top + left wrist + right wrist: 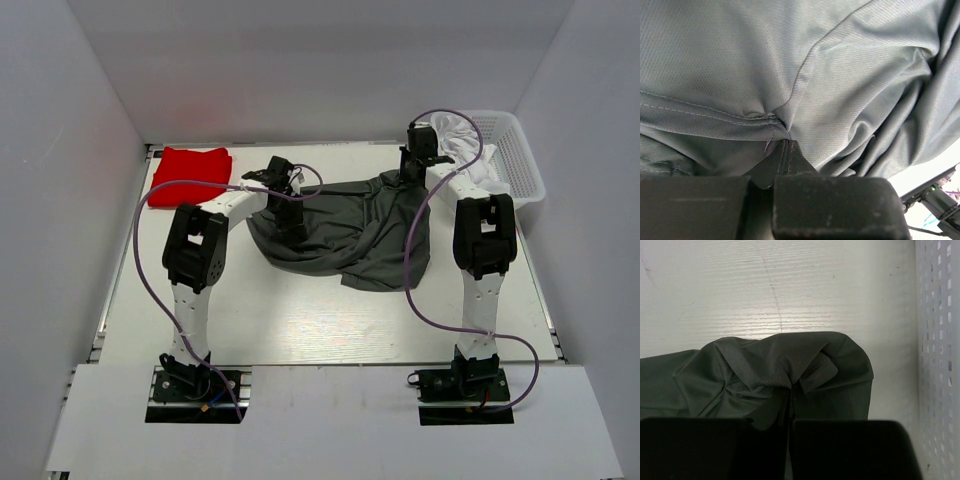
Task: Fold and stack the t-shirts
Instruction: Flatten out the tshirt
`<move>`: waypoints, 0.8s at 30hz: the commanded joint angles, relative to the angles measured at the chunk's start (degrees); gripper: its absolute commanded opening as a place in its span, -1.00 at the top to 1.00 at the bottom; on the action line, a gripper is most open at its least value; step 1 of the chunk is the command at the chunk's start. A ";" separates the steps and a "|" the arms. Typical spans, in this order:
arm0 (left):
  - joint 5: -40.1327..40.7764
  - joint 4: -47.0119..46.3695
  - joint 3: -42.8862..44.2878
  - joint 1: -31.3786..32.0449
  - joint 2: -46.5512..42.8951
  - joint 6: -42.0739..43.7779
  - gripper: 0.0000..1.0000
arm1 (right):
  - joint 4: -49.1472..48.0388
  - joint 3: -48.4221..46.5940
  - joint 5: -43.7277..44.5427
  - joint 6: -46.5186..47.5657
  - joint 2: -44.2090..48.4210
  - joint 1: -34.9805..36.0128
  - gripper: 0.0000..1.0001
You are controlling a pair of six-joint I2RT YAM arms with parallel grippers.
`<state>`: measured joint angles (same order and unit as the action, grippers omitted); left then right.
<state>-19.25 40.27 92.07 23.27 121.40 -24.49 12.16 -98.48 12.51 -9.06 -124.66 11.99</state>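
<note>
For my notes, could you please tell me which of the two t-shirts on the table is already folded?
The red t-shirt, a folded block at the far left; the grey t-shirt lies crumpled mid-table, pinched by the left claw and right claw.

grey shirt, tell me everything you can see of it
The dark grey t-shirt looks like thin, finely knit fabric with a stitched hem. It is unfolded, crumpled in creases on the white table. The left gripper is shut on a pinch by the hem at its left side; the right gripper is shut on a bunched edge at its far right, beside the white basket. The red t-shirt lies apart.
</note>
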 commanded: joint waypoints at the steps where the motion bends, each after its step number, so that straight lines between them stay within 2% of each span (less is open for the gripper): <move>1: -2.38 -1.68 0.39 0.29 -3.89 1.02 1.00 | -0.82 0.56 0.85 -1.22 3.63 -0.47 1.00; 6: -1.67 -4.31 -0.23 0.29 -7.66 1.02 1.00 | -0.91 1.71 1.28 -1.22 4.77 -0.65 1.00; 11: 3.24 -9.06 -0.93 -1.02 -13.64 -0.73 1.00 | -1.88 4.34 3.22 -1.58 7.85 -1.00 1.00; 16: 12.73 -7.76 3.11 -1.03 -17.43 -0.12 1.00 | -1.71 5.93 5.06 -1.58 14.34 -1.61 1.00; 20: 20.71 -5.74 5.13 -1.03 -21.38 0.50 1.00 | 0.84 5.49 9.89 -2.01 20.14 -2.23 1.00; 24: 24.17 -5.03 5.93 -1.03 -26.65 1.28 1.00 | 1.20 7.59 11.65 -0.88 27.18 -2.85 1.00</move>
<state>-0.56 33.50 96.18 22.33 99.61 -24.43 14.00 -91.92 20.34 -10.13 -103.37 9.78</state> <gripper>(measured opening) 0.028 0.008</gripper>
